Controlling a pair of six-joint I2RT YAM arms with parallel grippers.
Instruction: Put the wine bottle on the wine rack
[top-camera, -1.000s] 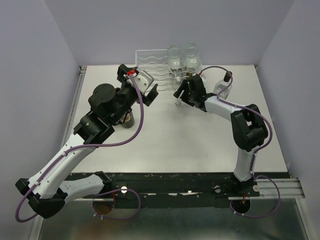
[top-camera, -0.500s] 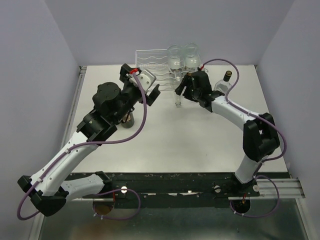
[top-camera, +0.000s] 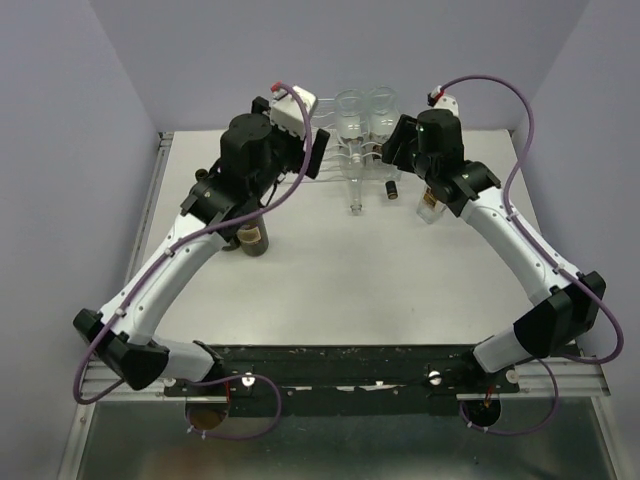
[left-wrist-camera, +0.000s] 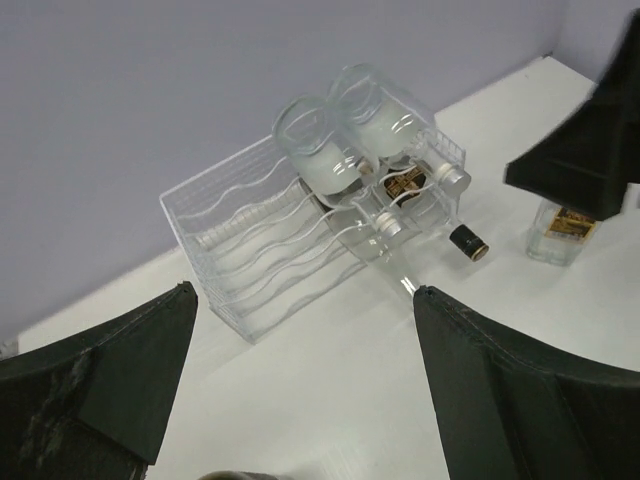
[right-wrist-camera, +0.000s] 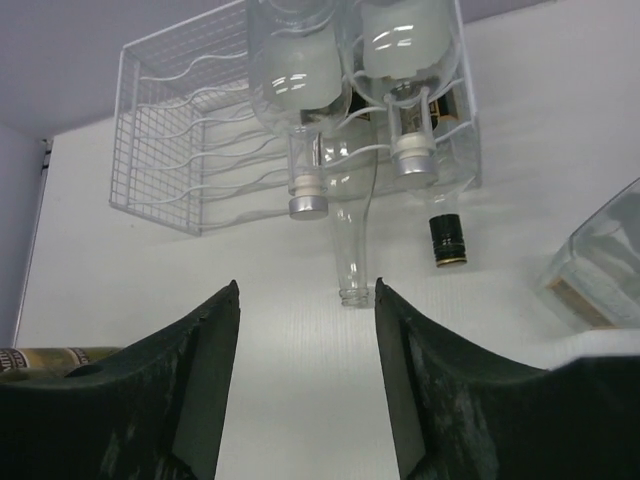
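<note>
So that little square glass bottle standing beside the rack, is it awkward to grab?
The square bottle looks like smooth clear glass, so likely slippery and breakable if dropped. Its flat sides should keep it from rolling and suit a two-sided pinch. Standing upright, it might tip if pushed near the top.

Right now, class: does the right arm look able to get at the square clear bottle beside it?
Probably yes, after backing up. The right gripper has open jaws but faces the wine rack; the square clear bottle stands off to the side, nothing between.
</note>
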